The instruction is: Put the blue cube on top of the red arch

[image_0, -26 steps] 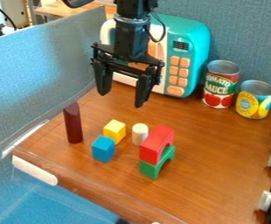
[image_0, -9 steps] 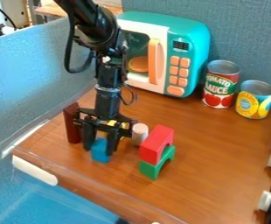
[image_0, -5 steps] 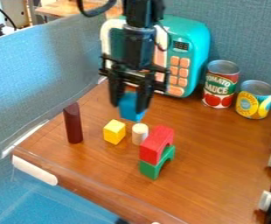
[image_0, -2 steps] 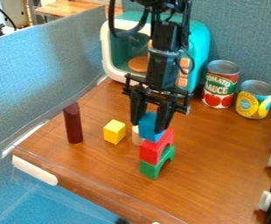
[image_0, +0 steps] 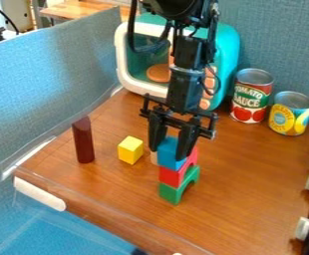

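Note:
My gripper (image_0: pixel 166 149) hangs over the block stack at the middle of the camera view, shut on the blue cube (image_0: pixel 170 153). The cube is at the top of the red arch (image_0: pixel 171 176), covering much of its upper part; I cannot tell whether the two touch. Beneath the red arch stands a green arch (image_0: pixel 170 193), its opening facing right.
A yellow cube (image_0: pixel 130 150) and a dark red upright block (image_0: pixel 83 140) stand left of the stack. The white cylinder is mostly hidden behind the blue cube. Behind are a toy microwave (image_0: pixel 228 55) and two cans (image_0: pixel 251 95) (image_0: pixel 290 113).
The gripper took hold of the blue cube left of the stack, lifted it and carried it right to above the red arch. Since the latest earlier frame, both have come down a little.

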Tool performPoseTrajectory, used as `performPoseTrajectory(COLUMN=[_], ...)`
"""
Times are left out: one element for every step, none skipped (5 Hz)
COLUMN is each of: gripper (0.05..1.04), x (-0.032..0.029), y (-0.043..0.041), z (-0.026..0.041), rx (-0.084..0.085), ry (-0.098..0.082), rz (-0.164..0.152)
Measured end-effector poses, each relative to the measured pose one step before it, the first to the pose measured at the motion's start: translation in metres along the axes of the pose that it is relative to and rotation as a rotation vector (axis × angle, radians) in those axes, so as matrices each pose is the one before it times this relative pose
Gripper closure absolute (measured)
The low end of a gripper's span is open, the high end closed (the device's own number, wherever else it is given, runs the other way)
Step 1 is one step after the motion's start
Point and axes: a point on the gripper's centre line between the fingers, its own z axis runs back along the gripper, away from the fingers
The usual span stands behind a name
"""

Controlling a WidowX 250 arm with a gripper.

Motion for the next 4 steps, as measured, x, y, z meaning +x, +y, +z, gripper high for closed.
performPoseTrajectory(gripper=[0.519,0.519,0.519,0.519], x=[-0.00128,-0.00079,0.00061,0.00063], y=[-0.00038,-0.00028,-0.00248,0.00047], z=[-0.00189,-0.00103,-0.00027,-0.00039], rx=[-0.0019,0.0052,0.0074,-0.0002], ry=[0.006,0.0017,-0.003,-0.0046], rz=[0.0047,0.0007,-0.0051,0.006])
